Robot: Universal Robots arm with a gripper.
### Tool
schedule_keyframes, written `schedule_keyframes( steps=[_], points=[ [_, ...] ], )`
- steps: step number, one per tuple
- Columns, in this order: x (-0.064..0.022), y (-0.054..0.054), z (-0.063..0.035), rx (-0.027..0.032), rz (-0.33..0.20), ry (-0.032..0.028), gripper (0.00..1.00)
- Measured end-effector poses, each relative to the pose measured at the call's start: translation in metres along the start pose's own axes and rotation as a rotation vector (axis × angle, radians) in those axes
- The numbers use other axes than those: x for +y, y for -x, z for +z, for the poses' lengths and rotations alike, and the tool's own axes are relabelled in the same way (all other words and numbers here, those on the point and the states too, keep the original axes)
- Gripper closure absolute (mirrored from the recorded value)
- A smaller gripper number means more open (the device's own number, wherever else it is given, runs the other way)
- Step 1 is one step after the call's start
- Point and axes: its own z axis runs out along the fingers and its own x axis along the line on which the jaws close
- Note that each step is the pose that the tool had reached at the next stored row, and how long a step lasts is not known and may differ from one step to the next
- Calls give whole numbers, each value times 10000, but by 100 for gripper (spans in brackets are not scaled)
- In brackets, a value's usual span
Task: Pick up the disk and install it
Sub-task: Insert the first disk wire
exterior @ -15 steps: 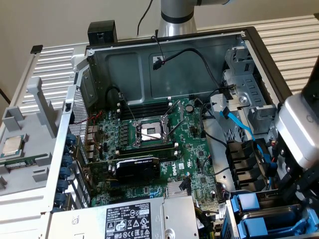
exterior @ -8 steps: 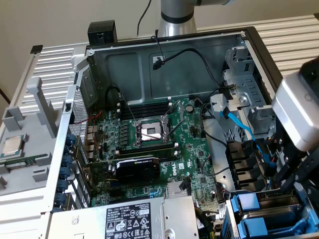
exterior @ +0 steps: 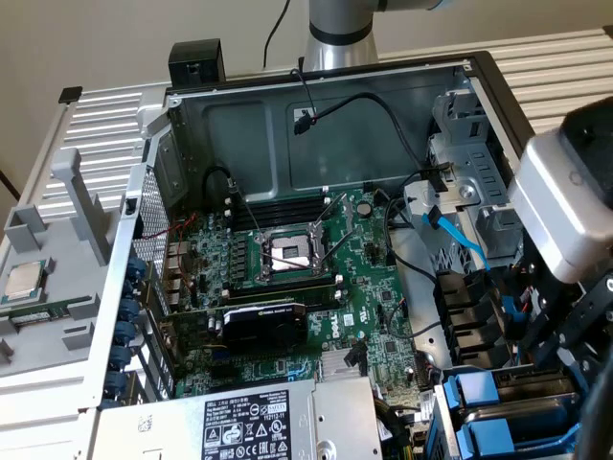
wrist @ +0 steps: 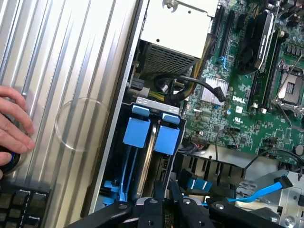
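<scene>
Where it stands on edge in the drive bay [wrist: 142,187] at the corner of the open computer case [wrist: 121,109], the disk [wrist: 150,151] shows as a thin silver-grey strip between the two tabs of its blue frame [wrist: 137,131]. My gripper [wrist: 165,189] sits over the bay with the fingers drawn narrow. As far as the wrist view lets me judge, they are closed beside the disk, which stands free in the bay.

In the exterior view the blue tabs lie at the lower right, under my wrist. Just beside the bay run a bundle of black cables [wrist: 190,86] and, further off, a blue data cable [wrist: 265,191]. Beyond them lie the motherboard [wrist: 223,107] and the power supply [wrist: 178,26]. Outside the case wall, a person's hand [wrist: 13,124] rests on the ribbed metal table [wrist: 71,52], near a keyboard [wrist: 19,205].

Risks, as I judge them:
- A thin-edge grip would leave little hold, so a small tilt could let the disk twist.
- A twisted frame would bind against the bay walls rather than seat.
- The nearby cables could snag my linkage.
- The hand is close enough to the case to matter if I swing outward.
</scene>
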Motion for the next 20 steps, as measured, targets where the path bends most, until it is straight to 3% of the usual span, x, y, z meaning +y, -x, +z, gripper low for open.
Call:
schedule_keyframes(
  steps=[4,12,20],
  points=[
    [7,7,-32,4,104,-16,83],
    [12,19,-97,118,342,-28,83],
    [13,35,-188,504,494,34,83]
  ],
)
